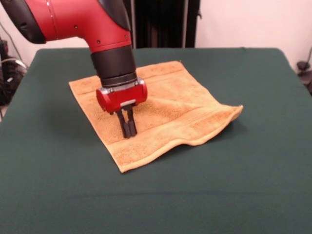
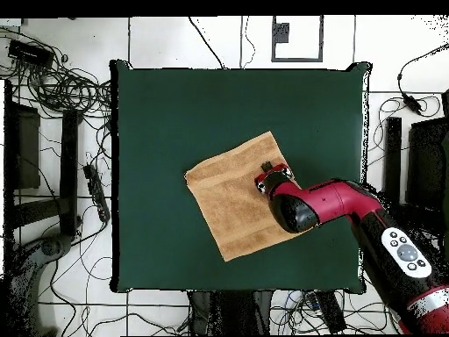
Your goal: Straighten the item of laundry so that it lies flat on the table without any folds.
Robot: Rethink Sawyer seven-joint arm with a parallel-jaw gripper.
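Towel (image 1: pixel 161 109) spread near middle of table (image 1: pixel 58 195), mostly flat; corner toward table's right edge in front view lifted, near edge rippled. Our gripper (image 1: pixel 129 135) narrow, tips at cloth, gripping nothing we can confirm. We judge: drag outward toward raised corner, low and slow.

Soft, even light from above fills both views, with no harsh glare on the matte green desk (image 1: pixel 234 185). The arm (image 1: pixel 83 22) casts a faint, diffuse shadow across the towel (image 1: pixel 180 109), whose raised corner darkens the desk beneath it. The front view is slightly soft overall.
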